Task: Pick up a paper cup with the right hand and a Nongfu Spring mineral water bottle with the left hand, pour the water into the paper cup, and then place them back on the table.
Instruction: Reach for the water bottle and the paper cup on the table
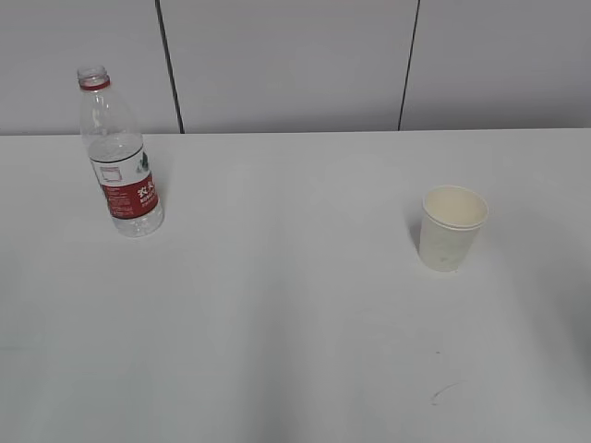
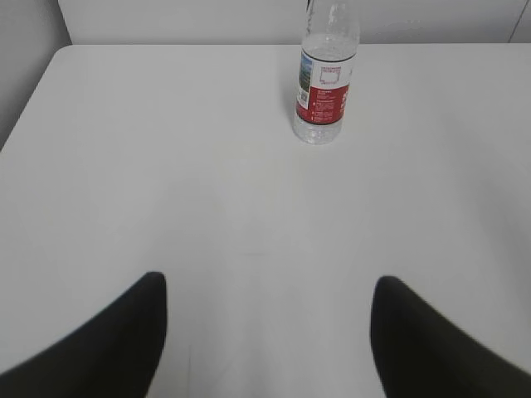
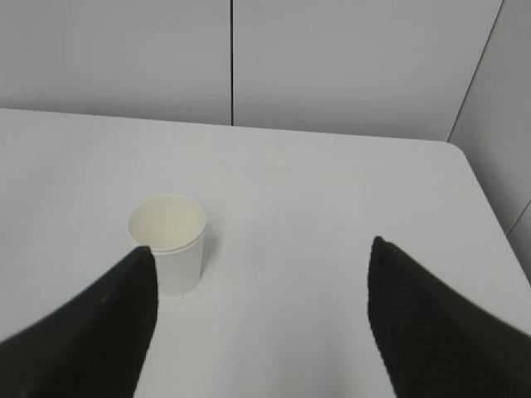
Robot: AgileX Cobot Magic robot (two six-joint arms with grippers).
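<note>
Nongfu Spring mineral water bottle (image 1: 120, 157) stands upright and uncapped near the far left edge of the table (image 1: 277, 323), its red-and-white label facing forward. Well apart from it, toward the right edge, the paper cup (image 1: 452, 228) stands upright with its mouth open. Neither arm appears in the exterior view. The left hand (image 2: 265, 286) hangs released, fingers partly open, with the bottle ahead of it. The right hand (image 3: 261, 253) is spread and grasps nothing; the cup sits just beside its left finger (image 3: 99, 323).
</note>
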